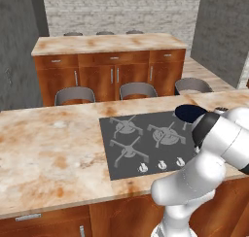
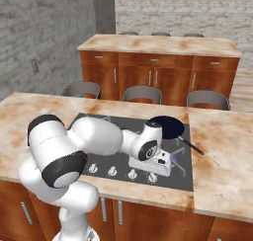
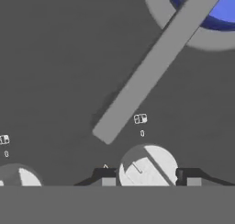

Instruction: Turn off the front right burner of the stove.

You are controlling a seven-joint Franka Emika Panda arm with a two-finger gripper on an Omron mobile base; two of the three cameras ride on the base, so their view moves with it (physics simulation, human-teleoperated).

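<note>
Stove point(image 1: 146, 139) knob point(image 3: 148, 165) is sitting between the gripper's point(image 3: 148, 177) jaws, closed in against its sides, seemingly lining up to twist the front right burner off.

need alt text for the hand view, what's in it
Close view down onto the dark stove: a round white-silver knob sits between the two gripper fingertips, which stand apart on either side of it. A pale grey grate arm runs diagonally up to a blue-lit burner; a second knob shows lower left.
</note>
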